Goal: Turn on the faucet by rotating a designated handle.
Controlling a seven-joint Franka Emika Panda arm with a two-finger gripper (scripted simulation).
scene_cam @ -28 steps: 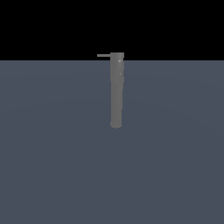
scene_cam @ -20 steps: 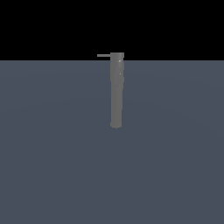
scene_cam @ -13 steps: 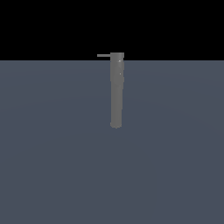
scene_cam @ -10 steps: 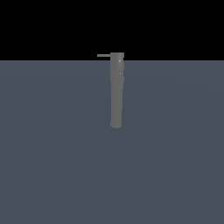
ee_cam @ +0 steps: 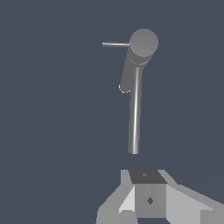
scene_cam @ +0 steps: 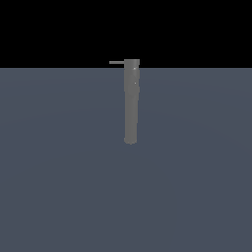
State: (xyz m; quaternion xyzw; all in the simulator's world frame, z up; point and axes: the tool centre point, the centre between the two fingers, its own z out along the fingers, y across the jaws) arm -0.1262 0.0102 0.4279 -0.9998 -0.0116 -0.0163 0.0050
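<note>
The faucet [scene_cam: 131, 103] is a plain grey cylinder standing upright in the middle of the exterior view. Its capped end is at the top. The handle [scene_cam: 116, 62], a thin short rod, sticks out from the cap toward the exterior view's left. In the wrist view I look at the cap [ee_cam: 143, 42] end on, with the handle [ee_cam: 115, 44] beside it. A longer thin bar [ee_cam: 134, 113] runs from under the cap toward my gripper [ee_cam: 146, 176]. The gripper's fingers look closed together, empty, and a short gap away from the bar's end. The gripper does not show in the exterior view.
A flat blue-grey floor [scene_cam: 59, 187] spreads around the faucet, with black background [scene_cam: 59, 29] above it. Nothing else stands on the floor.
</note>
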